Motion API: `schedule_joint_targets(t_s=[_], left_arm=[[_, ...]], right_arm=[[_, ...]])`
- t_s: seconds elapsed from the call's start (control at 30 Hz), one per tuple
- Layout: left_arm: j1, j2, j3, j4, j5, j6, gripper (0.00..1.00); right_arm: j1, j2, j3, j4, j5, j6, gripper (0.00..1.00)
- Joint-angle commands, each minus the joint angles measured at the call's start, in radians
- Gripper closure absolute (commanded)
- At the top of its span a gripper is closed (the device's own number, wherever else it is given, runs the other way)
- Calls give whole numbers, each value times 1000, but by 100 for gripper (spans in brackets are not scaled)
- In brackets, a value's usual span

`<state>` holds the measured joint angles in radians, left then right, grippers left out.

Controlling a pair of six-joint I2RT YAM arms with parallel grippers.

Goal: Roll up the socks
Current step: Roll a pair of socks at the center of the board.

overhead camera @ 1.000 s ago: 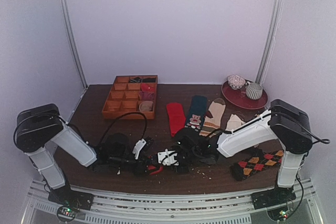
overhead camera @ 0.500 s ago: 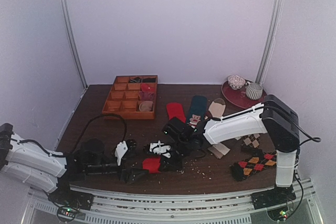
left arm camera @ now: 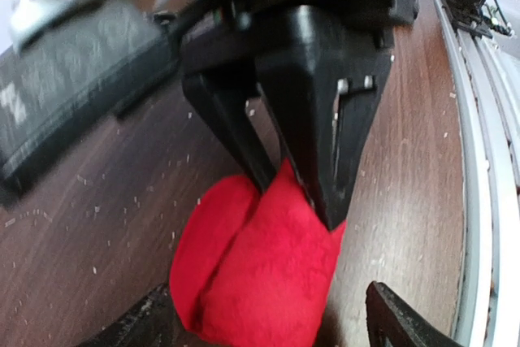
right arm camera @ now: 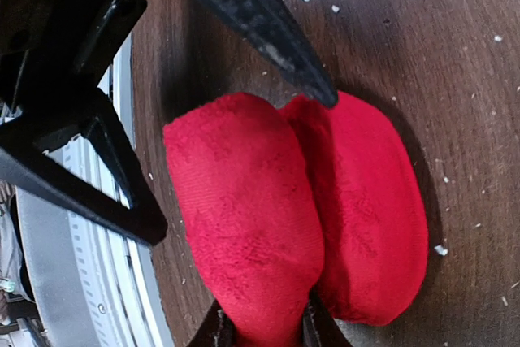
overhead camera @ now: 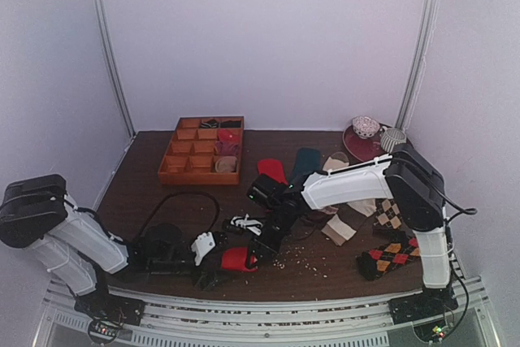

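While tray [overhead camera: 166, 170] holds bundles [overhead camera: 228, 136], right hand [left arm camera: 299, 201] pinches sock [left arm camera: 260, 274]

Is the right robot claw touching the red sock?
Touching. The left wrist view shows the right gripper closed onto a fold of the red sock, with no gap.

I see the rolled sock [overhead camera: 236, 259] by the worktop's [overhead camera: 138, 176] near edge, just left of the middle. The left gripper [left arm camera: 272, 324] is on its left and the right gripper [left arm camera: 317, 193] over it (right fingers [left arm camera: 325, 119] pinching its top, left fingers [left arm camera: 398, 327] spread either side of it). The tray [overhead camera: 199, 160] sits at the far left corner, and the plate [overhead camera: 370, 154], two bowls [overhead camera: 366, 126] on it, at the far right. Between them lie flat socks [overhead camera: 305, 162]; another sock [overhead camera: 398, 253] lies by the near right corner.
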<state>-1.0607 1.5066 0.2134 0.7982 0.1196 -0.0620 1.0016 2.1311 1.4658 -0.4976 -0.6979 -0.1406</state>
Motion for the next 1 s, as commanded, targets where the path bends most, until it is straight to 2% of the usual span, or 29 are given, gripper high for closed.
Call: schedule_joint_targets(t_s=[0.0, 0.07, 0.23, 0.33, 0.63, 0.7, 0.73, 0.83, 0.9, 0.97], left_arm=[[-4, 16, 20, 123, 31, 25, 20], [-3, 8, 13, 130, 26, 22, 21], [-2, 40, 25, 139, 42, 18, 41], [-2, 90, 34, 151, 58, 8, 45], [-2, 146, 56, 143, 104, -2, 71], [-2, 149, 61, 133, 111, -5, 84], [-3, 151, 62, 129, 117, -7, 97], [-2, 162, 63, 106, 117, -33, 100], [-2, 179, 59, 92, 114, -58, 100], [-2, 191, 49, 84, 108, -107, 100]], right_arm=[[-2, 82, -35, -190, 39, 22, 78], [-4, 89, -35, -192, 33, 21, 78], [-17, 106, -23, -200, 18, 14, 79], [-21, 112, -14, -206, 16, 10, 78], [-24, 127, -16, -205, 2, 14, 78], [-24, 128, -15, -203, -3, 18, 79], [-26, 127, -15, -200, -7, 20, 78], [-34, 118, -22, -153, -5, 47, 76], [-39, 97, -40, -100, -4, 61, 66], [-47, 63, -57, -32, -13, 78, 62]])
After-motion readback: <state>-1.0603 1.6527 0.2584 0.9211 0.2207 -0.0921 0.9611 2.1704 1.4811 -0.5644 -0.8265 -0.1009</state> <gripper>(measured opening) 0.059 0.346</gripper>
